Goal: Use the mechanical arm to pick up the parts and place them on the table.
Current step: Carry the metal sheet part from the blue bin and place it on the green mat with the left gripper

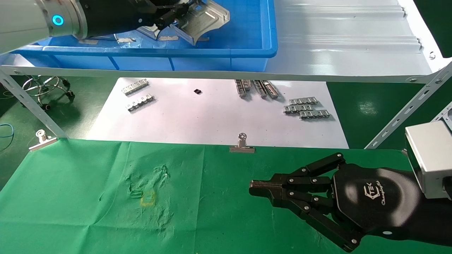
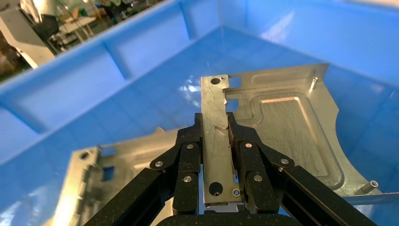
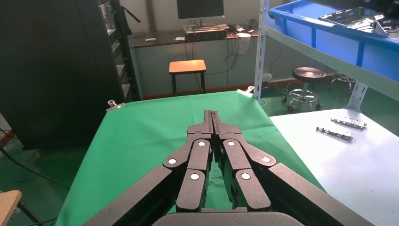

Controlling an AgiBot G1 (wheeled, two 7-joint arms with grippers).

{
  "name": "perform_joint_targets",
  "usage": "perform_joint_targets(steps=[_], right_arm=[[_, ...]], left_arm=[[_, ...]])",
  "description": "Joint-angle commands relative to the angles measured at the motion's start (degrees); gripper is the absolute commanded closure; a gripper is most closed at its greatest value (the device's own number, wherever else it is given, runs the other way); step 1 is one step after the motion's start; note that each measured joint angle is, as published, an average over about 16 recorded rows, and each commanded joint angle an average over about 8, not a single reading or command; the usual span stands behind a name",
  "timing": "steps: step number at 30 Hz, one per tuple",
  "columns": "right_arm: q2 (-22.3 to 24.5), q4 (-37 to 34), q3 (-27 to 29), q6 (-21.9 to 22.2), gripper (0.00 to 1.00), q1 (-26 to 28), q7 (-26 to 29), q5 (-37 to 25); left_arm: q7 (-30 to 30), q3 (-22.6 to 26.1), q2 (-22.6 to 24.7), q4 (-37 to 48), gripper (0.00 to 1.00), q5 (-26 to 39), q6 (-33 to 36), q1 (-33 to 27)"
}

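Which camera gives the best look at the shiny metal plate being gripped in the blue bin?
The left wrist view: the metal plate fills the picture, its flange clamped in the left tool, above the blue bin. The head view shows the plate small at the top edge. The right wrist view only glimpses plates far off, past the shut right tool.

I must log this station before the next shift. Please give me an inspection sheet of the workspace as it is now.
Surface: table with wrinkled green cloth, held by clips.
Job's things: one metal plate gripped inside the blue bin on the shelf; another plate lies in the bin.
Clutter: toothed metal strips on the white sheet.
Grippers: left gripper fingers shut on the plate's flange; right gripper shut, over the cloth.
Cables: blue cable on the floor.
Surroundings: stool, monitor.
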Motion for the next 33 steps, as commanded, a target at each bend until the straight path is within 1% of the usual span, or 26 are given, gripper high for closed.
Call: perform_joint_targets(steps=[1, 4, 8, 14, 17, 21, 25, 29, 33], right_arm=[[0.00, 0.00, 0.00, 0.00, 1.00, 0.00, 0.00, 0.00], [0.00, 0.00, 0.00, 0.00, 1.00, 0.00, 0.00, 0.00], [0.00, 0.00, -0.01, 0.00, 1.00, 0.00, 0.00, 0.00], [0.00, 0.00, -0.01, 0.00, 1.00, 0.00, -0.01, 0.01], [0.00, 0.00, -0.01, 0.00, 1.00, 0.00, -0.01, 0.01], [0.01, 0.00, -0.02, 0.01, 1.00, 0.00, -0.01, 0.01], [0.01, 0.00, -0.02, 0.01, 1.00, 0.00, -0.01, 0.01], [0.01, 0.00, -0.02, 0.01, 1.00, 0.01, -0.01, 0.01], [0.01, 0.00, -0.02, 0.01, 1.00, 0.01, -0.01, 0.02]], left_arm=[[-0.12, -0.29, -0.52, -0.05, 1.00, -0.41, 0.63, -0.45], [0.51, -0.98, -2.83, -0.73, 1.00, -1.45, 5.17, -1.05], [2.48, -2.01, -6.47, -1.88, 1.00, -3.03, 13.02, -1.08], [7.32, -3.53, -12.15, -3.69, 1.00, -5.48, 25.47, -0.12], [9.71, -4.07, -14.64, -4.78, 1.00, -6.54, 29.97, 0.53], [12.44, -4.04, -17.79, -8.39, 1.00, -7.93, 32.65, 2.23], [13.80, -2.77, -21.61, -15.86, 1.00, -10.73, 33.24, 5.91], [13.67, 0.02, -26.23, -25.61, 1.00, -15.39, 33.30, 11.26], [13.93, 4.01, -30.91, -34.02, 1.00, -20.08, 33.07, 16.77]])
